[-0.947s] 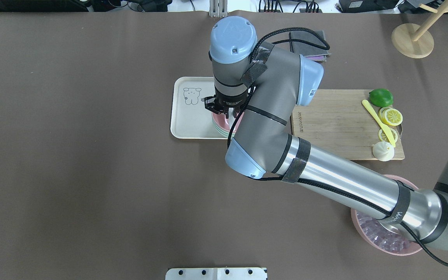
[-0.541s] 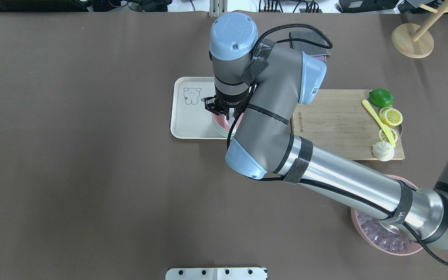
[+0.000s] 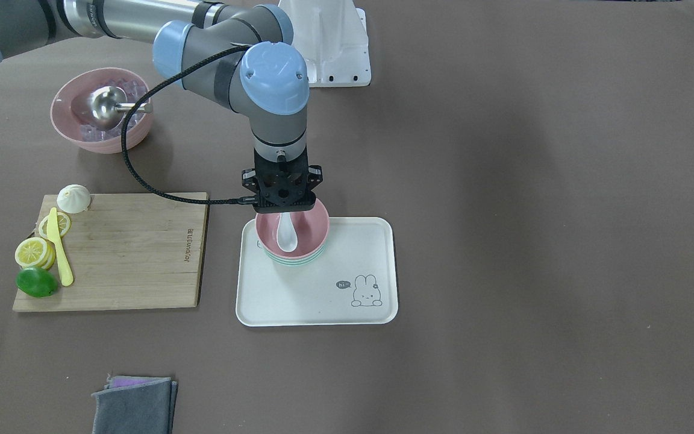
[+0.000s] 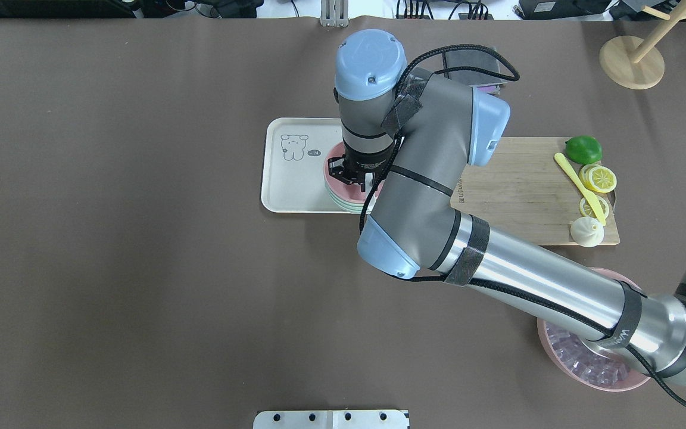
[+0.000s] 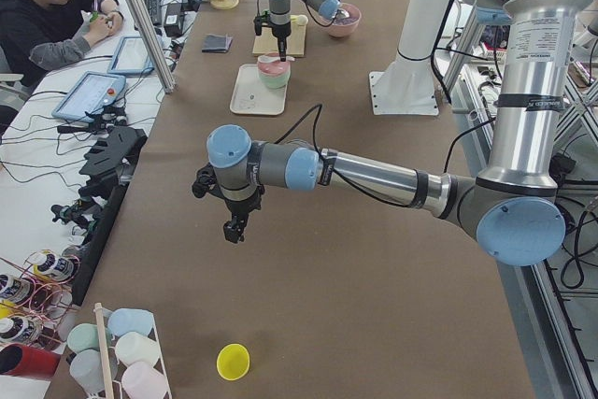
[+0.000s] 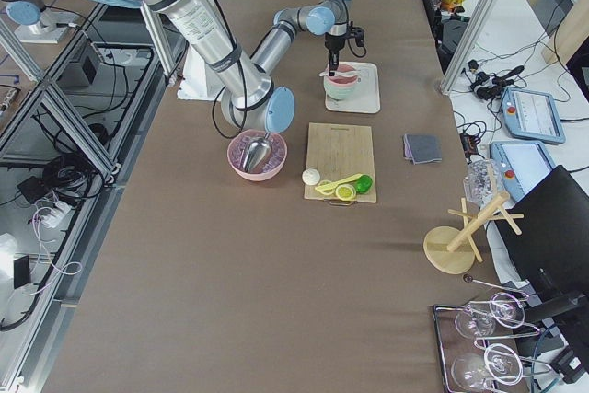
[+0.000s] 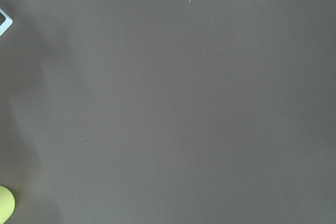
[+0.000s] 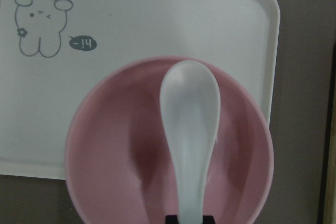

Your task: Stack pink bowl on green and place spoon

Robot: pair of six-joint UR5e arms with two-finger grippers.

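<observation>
At the left end of the table [image 4: 111,268] the left gripper [image 5: 233,229] hovers, claw state impossible to tell. Mid-table, toward the far edge, a tray [image 4: 286,190] holds the pink bowl [image 3: 309,232] nested in the green bowl [image 3: 291,261]; the right gripper [image 3: 282,208] seemingly pinches the spoon [image 8: 190,119], scoop pointing into the pink bowl

spoon [image 3: 287,234] in top bowl [image 3: 312,232] | top bowl in lower bowl [image 6: 340,92] | both on tray [image 3: 299,298]

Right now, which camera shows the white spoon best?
Right wrist view: the white spoon fills the frame, inside the pink bowl. Front-facing view shows it small under the right gripper; overhead, the arm hides most of it; side views show a speck.
</observation>
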